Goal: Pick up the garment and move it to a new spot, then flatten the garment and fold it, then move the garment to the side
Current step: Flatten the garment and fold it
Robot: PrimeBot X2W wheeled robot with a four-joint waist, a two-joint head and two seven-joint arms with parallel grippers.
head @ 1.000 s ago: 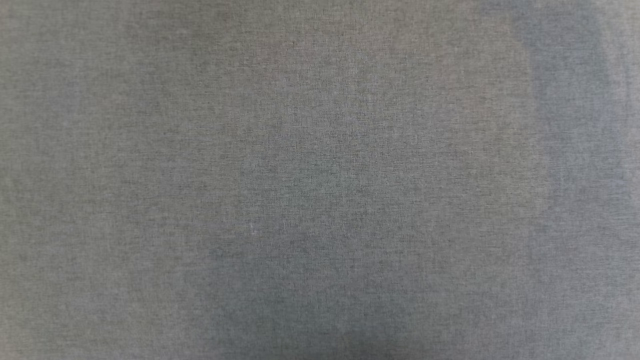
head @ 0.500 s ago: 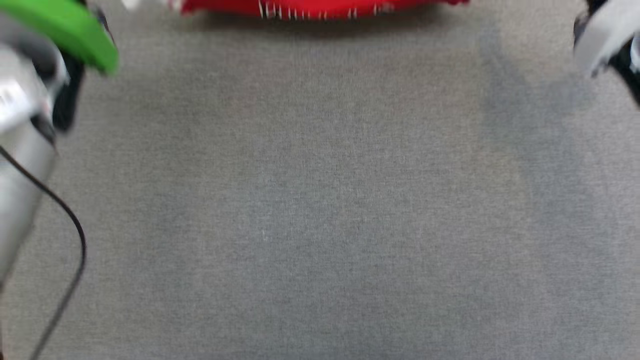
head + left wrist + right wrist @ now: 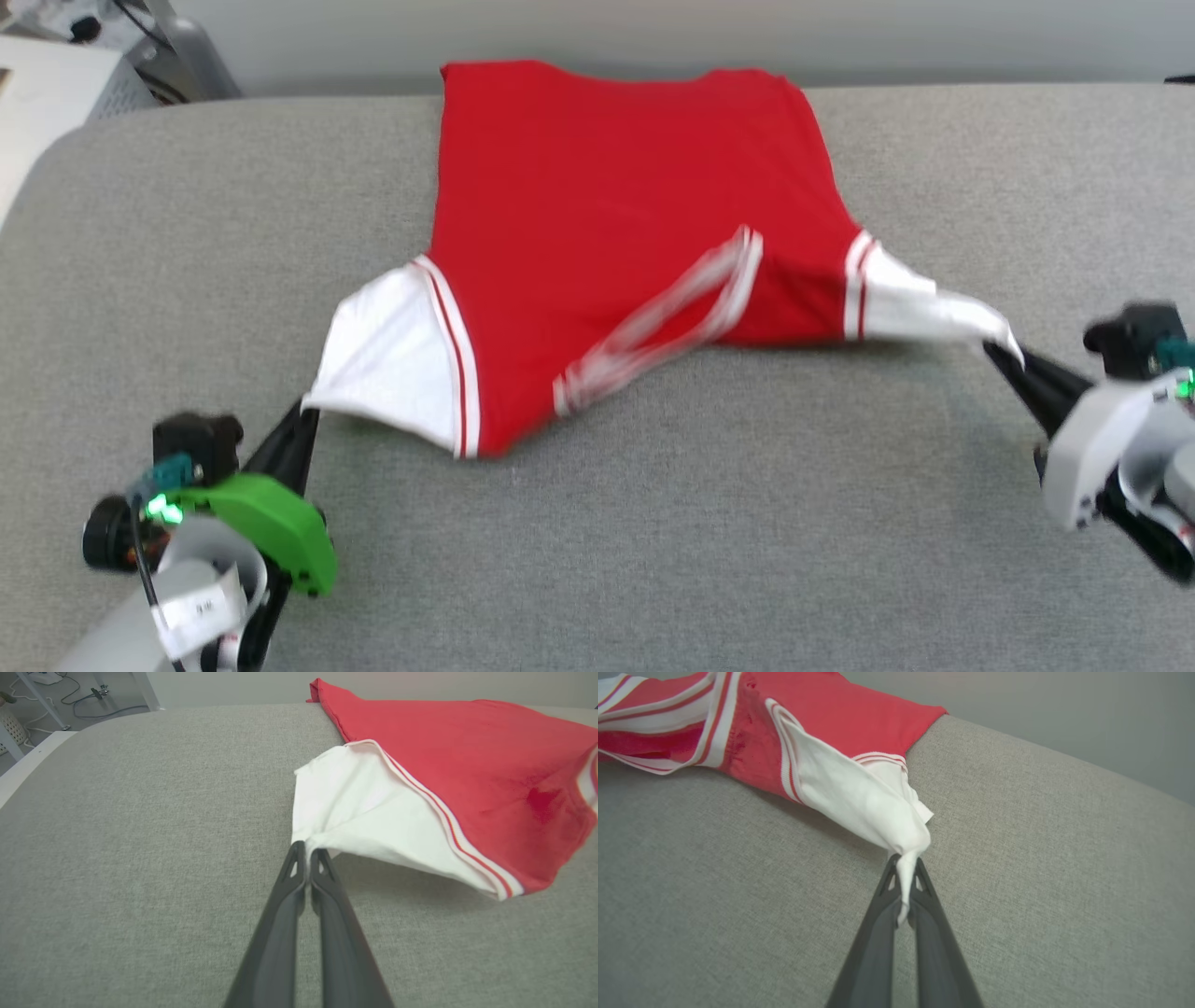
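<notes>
Red jersey cloth, thin, limp and light, makes up the shirt [image 3: 607, 205], which lies spread against the middle of the far edge of the table [image 3: 653, 560] and will likely sag wherever it is not pulled, so the tips of its white sleeves [image 3: 392, 359] seem the best holds. The left hand [image 3: 306, 413] and right hand [image 3: 1001, 353] are each clenched on one sleeve tip, above the coarse grey woven cover [image 3: 140, 858].

Head cam above, wrists nr garment [image 3: 607, 187]
</notes>
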